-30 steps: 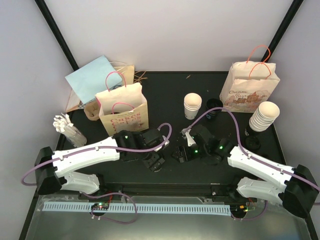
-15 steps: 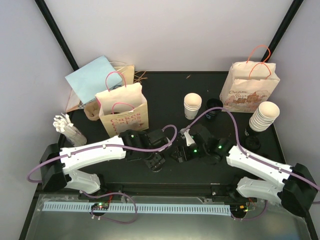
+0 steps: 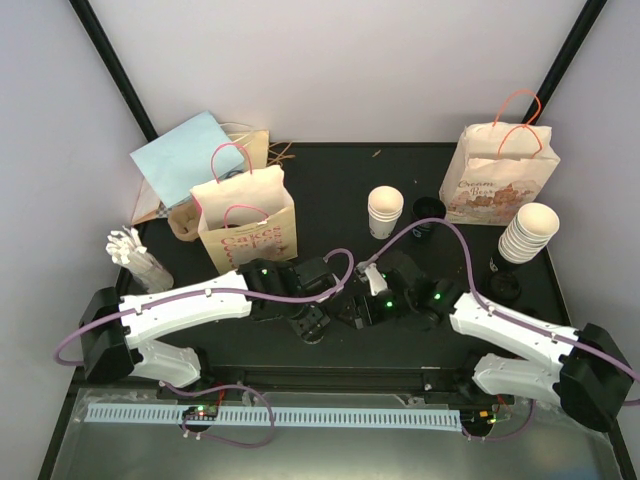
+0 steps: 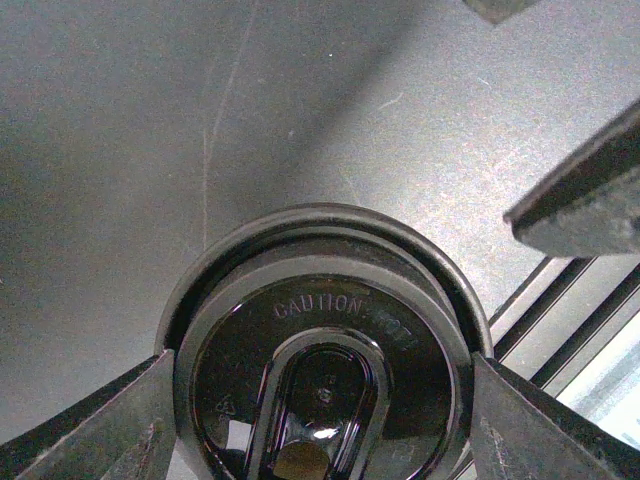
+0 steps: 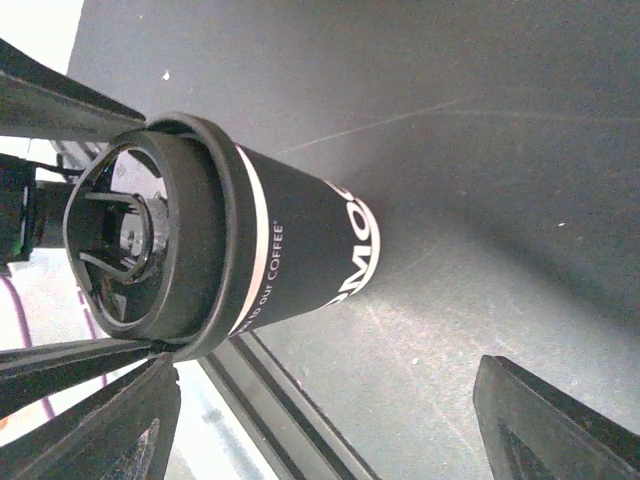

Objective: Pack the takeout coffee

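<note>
A black takeout coffee cup (image 5: 290, 250) with white lettering stands on the dark table, capped by a black lid (image 4: 322, 350) marked "CAUTION HOT". My left gripper (image 4: 322, 400) comes down over it from above, and its fingers (image 4: 120, 420) press the lid's rim on both sides. In the top view the cup is mostly hidden under that left gripper (image 3: 322, 305). My right gripper (image 5: 330, 420) is open just to the cup's right, with only bare table between its fingers. A paper bag with pink handles (image 3: 245, 215) stands upright behind the left arm.
A second printed paper bag (image 3: 500, 175) stands at the back right. Stacks of white cups (image 3: 385, 212) (image 3: 527, 232) and black lids (image 3: 428, 210) sit behind the right arm. White stirrers (image 3: 135, 255) and blue paper (image 3: 185, 155) lie at the left. The table's front rail (image 5: 290, 420) runs close to the cup.
My left arm has reached to the right and its jaws have closed in onto the cup's lid. The right gripper has edged slightly left and stayed open.
</note>
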`<move>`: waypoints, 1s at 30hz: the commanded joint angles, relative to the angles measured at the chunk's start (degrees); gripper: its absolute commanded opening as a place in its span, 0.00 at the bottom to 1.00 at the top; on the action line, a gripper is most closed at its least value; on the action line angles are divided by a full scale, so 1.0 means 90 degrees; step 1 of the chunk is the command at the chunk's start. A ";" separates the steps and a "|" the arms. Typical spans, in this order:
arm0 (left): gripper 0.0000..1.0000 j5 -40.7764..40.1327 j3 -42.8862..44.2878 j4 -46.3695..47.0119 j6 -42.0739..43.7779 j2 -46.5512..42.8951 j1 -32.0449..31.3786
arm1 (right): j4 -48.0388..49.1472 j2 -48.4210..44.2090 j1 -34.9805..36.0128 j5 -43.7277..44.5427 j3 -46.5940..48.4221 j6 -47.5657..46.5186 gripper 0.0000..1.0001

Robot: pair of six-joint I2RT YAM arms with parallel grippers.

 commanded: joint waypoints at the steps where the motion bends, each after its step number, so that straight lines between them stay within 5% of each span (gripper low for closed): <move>1: 0.67 0.0023 0.0116 -0.0161 0.0055 0.0058 0.0034 | 0.0809 0.0036 -0.0035 -0.0673 -0.0326 0.0470 0.81; 11: 0.67 0.0064 0.0063 -0.0108 0.0074 0.0138 0.0035 | 0.1713 0.0206 -0.0033 -0.1164 -0.0849 0.0989 0.60; 30: 0.66 0.0111 -0.0024 -0.0084 0.0098 0.0163 0.0039 | 0.2391 0.0726 -0.0031 -0.1561 -0.0522 0.1166 0.42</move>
